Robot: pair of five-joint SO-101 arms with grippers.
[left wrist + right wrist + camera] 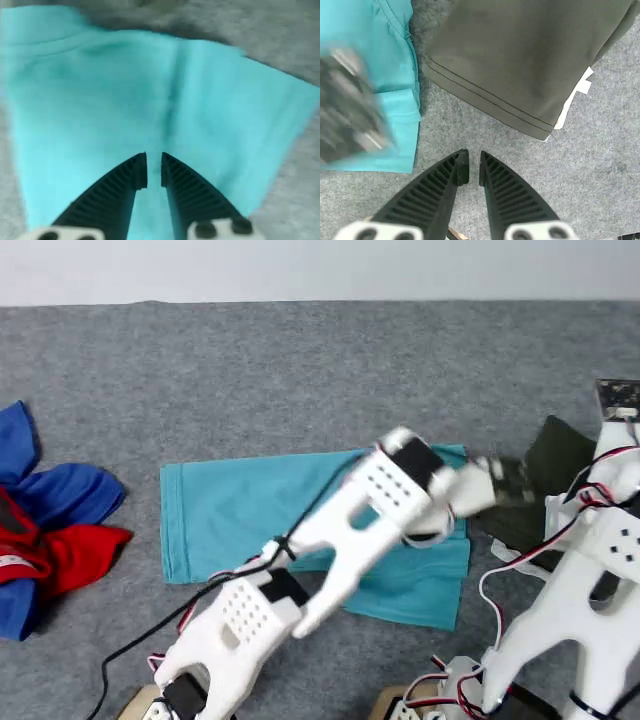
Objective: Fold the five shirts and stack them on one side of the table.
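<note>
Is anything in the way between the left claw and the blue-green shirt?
Nothing I can see. The left gripper is right over the teal shirt, with just bare cloth in front of its tips. The dark shirt lies off to the side, past the teal shirt's edge, so it isn't between them.
</note>
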